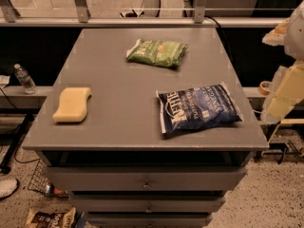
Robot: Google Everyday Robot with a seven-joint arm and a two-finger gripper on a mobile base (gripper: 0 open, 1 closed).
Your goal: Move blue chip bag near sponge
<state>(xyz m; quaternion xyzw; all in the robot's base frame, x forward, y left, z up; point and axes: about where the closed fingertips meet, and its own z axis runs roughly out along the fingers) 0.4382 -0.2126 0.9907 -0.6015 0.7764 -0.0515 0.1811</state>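
The blue chip bag (198, 108) lies flat on the right front part of the grey table top (128, 75), white lettering facing up. The sponge (72, 104), a pale yellow block with wavy sides, lies near the table's left edge, well apart from the bag. My gripper (281, 101) shows as pale arm parts at the right edge of the view, beyond the table's right side, to the right of the bag and touching nothing.
A green chip bag (157, 52) lies at the back middle of the table. The table has drawers (146, 179) below its front edge. A water bottle (23, 79) stands on a ledge at the left. Another bag (50, 218) lies on the floor.
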